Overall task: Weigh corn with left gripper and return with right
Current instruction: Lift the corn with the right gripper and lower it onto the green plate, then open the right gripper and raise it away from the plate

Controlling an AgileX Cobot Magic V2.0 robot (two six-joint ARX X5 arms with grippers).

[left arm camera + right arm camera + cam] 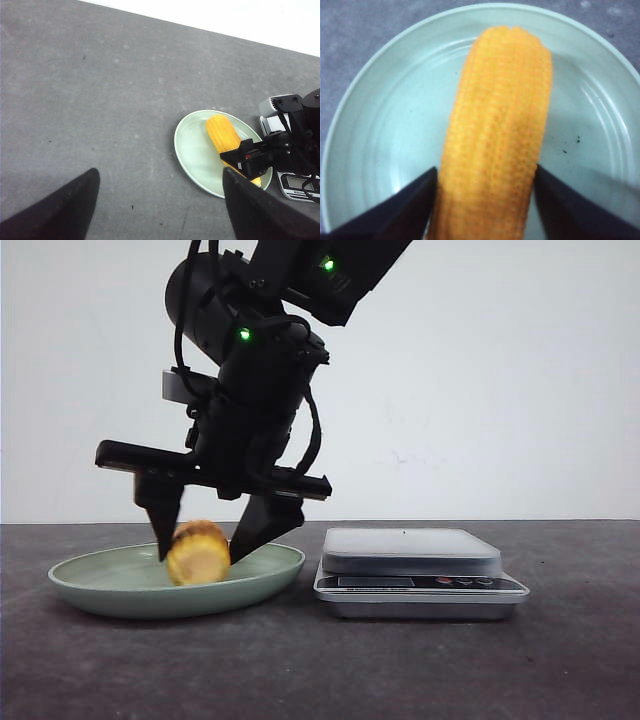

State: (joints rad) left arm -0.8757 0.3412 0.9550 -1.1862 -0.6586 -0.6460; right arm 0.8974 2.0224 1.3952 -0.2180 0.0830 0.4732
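Note:
The corn [198, 552] is a stubby yellow-orange cob lying in the pale green plate [100, 585]. My right gripper [198, 558] comes down from above, and its two dark fingers straddle the cob. In the right wrist view the corn [497, 125] fills the gap of the right gripper [486, 172] above the plate [380, 100]. My left gripper [160, 172] is open and empty, high over bare table to the left of the plate [192, 150]. From there I see the corn [222, 134] and the right gripper [250, 157] on it.
A silver kitchen scale [410, 555] with nothing on its platform stands just right of the plate, and also shows in the left wrist view as the scale [274, 107]. The table top is dark grey, with a white wall behind.

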